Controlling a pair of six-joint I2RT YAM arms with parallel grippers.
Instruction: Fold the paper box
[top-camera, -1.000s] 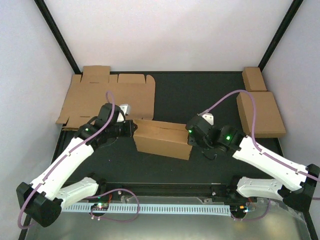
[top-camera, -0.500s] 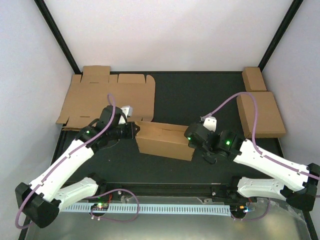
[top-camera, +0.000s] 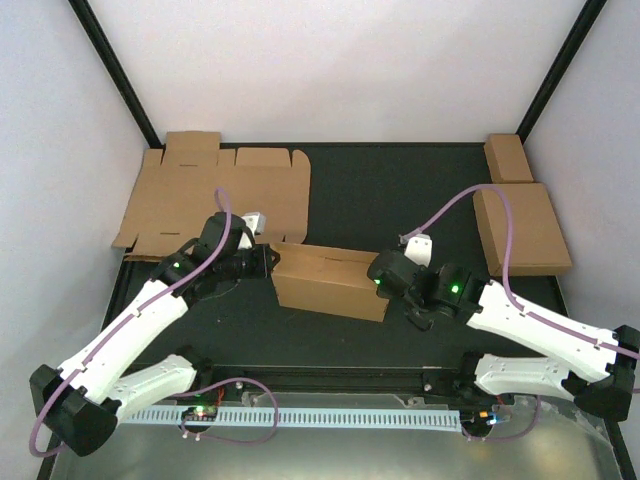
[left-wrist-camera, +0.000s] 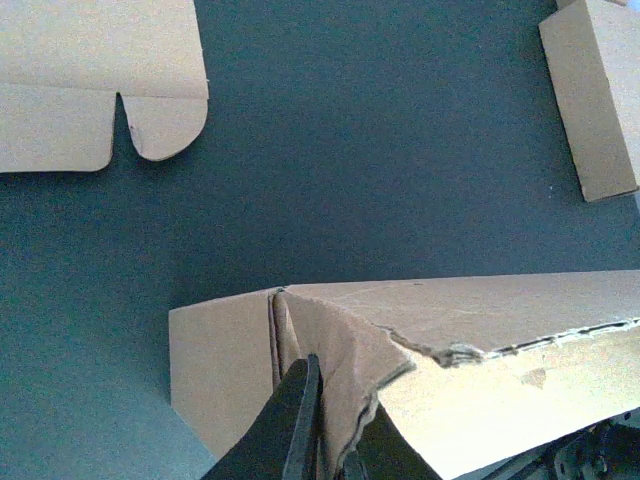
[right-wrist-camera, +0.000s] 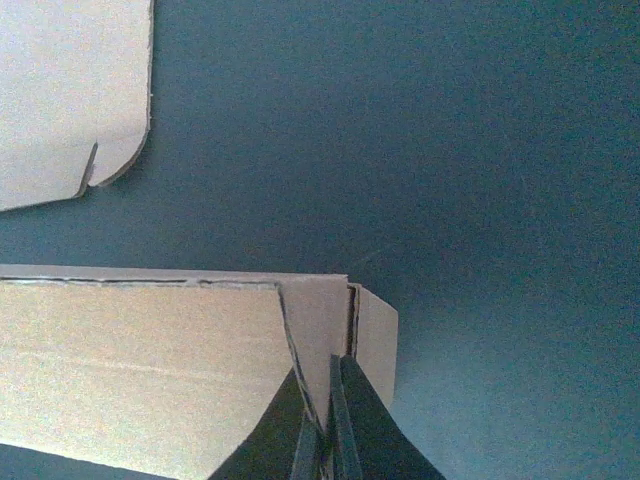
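Note:
The paper box (top-camera: 328, 281) is a partly folded brown cardboard shell held above the middle of the black mat, with its long walls raised. My left gripper (top-camera: 268, 258) is shut on the folded flaps at its left end. The left wrist view shows those dark fingers (left-wrist-camera: 300, 410) pinching a crumpled cardboard flap of the box (left-wrist-camera: 480, 340). My right gripper (top-camera: 383, 283) is shut on the right end wall. In the right wrist view the gripper (right-wrist-camera: 328, 400) clamps the upright end flap of the box (right-wrist-camera: 140, 360).
A flat die-cut cardboard sheet (top-camera: 215, 195) lies at the back left, its rounded tabs showing in the left wrist view (left-wrist-camera: 90, 80) and the right wrist view (right-wrist-camera: 70, 90). A folded box (top-camera: 520, 228) and a smaller one (top-camera: 508, 157) sit at the right. White walls enclose the mat.
Both grippers and the box between them have shifted slightly toward the near right. The right wrist has tilted slightly beside the box's end. Both grips hold.

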